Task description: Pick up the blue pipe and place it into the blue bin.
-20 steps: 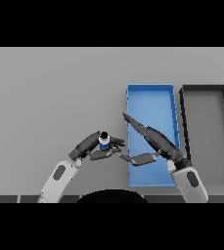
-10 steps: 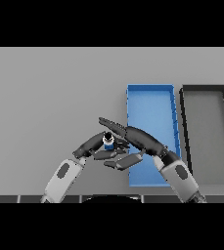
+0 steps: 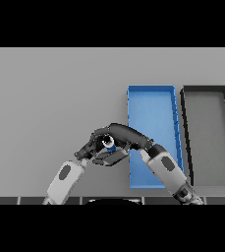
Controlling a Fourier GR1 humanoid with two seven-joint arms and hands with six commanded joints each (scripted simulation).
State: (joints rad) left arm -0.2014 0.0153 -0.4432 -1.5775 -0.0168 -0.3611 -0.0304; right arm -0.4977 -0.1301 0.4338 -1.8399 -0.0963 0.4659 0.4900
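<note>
Both hands meet over the blue pipe, just left of the blue bin.

The right hand reaches across from the right, its fingers curled over the pipe and its thumb below, seemingly gripping it, though contact is hard to see. The left hand sits close beside the pipe on its left; I cannot tell how its fingers are set. The pipe is over the grey table, outside the bin. A dark bin stands just right of the blue one.

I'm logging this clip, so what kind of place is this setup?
Likely a bare sorting bench, not a lived-in room: a plain grey table holding only a blue bin and a dark bin side by side, with both robot hands at a small blue pipe.
</note>
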